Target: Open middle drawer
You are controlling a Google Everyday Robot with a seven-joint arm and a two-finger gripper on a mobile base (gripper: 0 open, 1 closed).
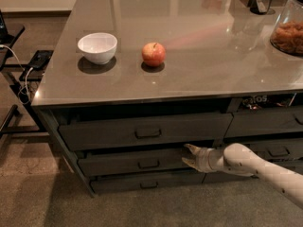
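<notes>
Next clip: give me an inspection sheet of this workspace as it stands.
Surface: glossy grey countertop, reflective.
Job's things: wide dark grey middle drawer, no inside showing; its black loop handle is untouched.
Clutter: white round bowl, red apple and glass jar of brown snacks on top.
Grippers: white claw, fingers mostly closed, at the drawer's right end, away from the handle.
Cables: white cable at the left, beside the counter.
Surroundings: brownish concrete floor.
</notes>
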